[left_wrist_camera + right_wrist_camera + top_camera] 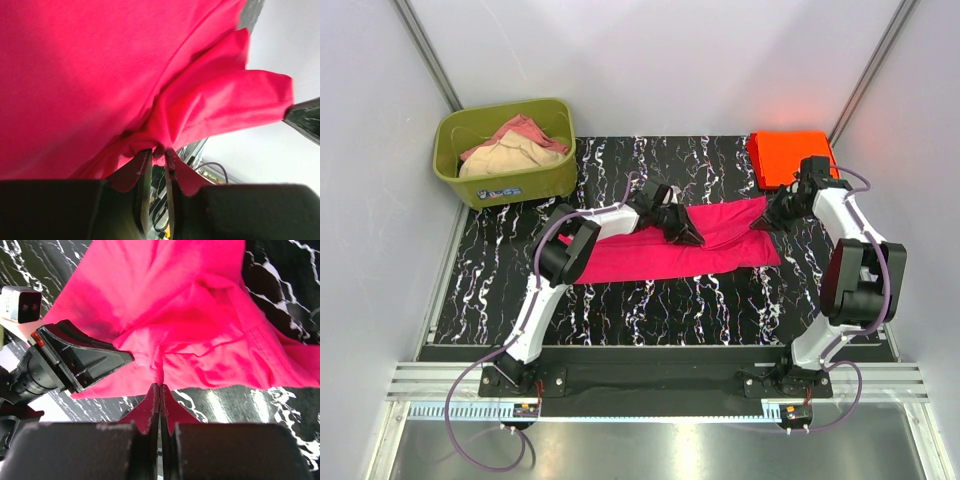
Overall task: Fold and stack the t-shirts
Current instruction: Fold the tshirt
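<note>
Both claws grasp 1 pink t-shirt [650, 255]. The left claw [693, 238] pinches a bunched fold at its tips, and the right claw [763, 224] is clenched on another fold. We see the shirt lying on the desk [620, 310] beneath and between them. The folded orange-red t-shirt [782, 155] lies just beyond the right claw.

Under bright, even overhead light the top view is sharp, with a white glare strip on the rail [650, 412] at 6 o'clock. Wrist views oversaturate: the pink t-shirt [100, 75] blooms softly, and near fingers [132, 176] sit dark, blurred.
</note>
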Available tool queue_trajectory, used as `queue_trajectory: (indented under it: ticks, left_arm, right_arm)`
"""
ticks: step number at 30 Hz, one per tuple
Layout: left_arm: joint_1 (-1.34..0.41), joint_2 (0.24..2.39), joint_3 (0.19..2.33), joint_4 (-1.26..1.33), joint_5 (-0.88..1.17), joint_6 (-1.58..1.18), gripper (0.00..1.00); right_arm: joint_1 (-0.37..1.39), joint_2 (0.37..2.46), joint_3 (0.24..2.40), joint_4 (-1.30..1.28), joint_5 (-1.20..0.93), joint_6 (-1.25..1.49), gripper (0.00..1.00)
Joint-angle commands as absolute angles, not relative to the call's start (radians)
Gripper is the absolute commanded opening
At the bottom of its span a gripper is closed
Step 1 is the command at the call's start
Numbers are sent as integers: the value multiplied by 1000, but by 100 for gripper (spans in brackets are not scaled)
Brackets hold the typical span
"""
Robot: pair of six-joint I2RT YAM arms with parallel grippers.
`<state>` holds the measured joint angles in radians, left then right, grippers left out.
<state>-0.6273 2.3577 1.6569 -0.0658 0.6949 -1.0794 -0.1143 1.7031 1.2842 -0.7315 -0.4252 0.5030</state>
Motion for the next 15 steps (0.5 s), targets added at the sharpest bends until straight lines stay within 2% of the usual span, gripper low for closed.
queue_trajectory:
  ticks: [1, 10, 14, 15]
  left_arm:
    - [-623, 2304, 1646, -34, 744, -1057, 21]
    - [-624, 2290, 1623, -69, 750, -1026, 22]
    - [-626, 2289, 1632, -84, 753, -1006, 27]
    - [-624, 2284, 1632, -87, 759, -1002, 28]
  right_arm:
    - [-121, 1644, 1269, -752, -384, 480, 0]
    - [-124, 1631, 1158, -764, -382, 468, 0]
    - [-126, 1657, 1160, -767, -344, 443, 0]
    - [-127, 1666, 1169, -770, -321, 427, 9]
